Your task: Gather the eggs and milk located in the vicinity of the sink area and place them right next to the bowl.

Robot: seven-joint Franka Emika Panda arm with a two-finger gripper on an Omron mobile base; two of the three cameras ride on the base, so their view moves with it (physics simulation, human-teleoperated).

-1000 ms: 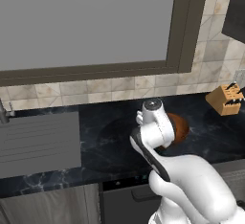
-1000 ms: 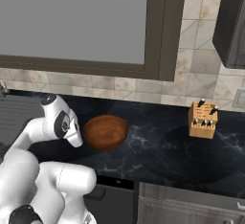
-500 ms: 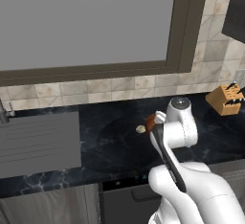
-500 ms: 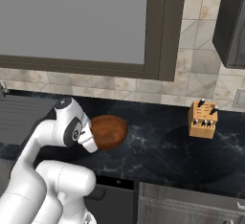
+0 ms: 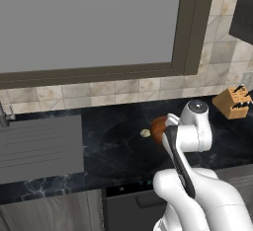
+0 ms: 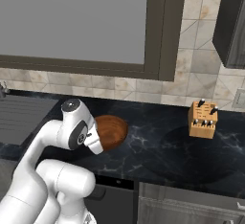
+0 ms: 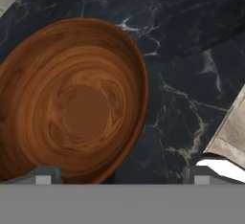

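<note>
The round reddish-brown wooden bowl lies right under my gripper, which is open with nothing between its fingertips. On the black counter, the bowl sits just behind my wrist. My arm partly hides the bowl in the left base view. A small pale egg rests on the counter just left of the bowl, close to its rim. The sink with its ribbed drainboard is at the far left. The milk is out of view.
A wooden knife block stands at the right against the tiled wall. The faucet rises at the left edge. Black marble counter stretches between bowl and knife block. A window frame runs above the backsplash.
My arm has swung to the right, over the bowl. The egg it covered now shows on the counter left of the bowl. The jaws stayed open.
</note>
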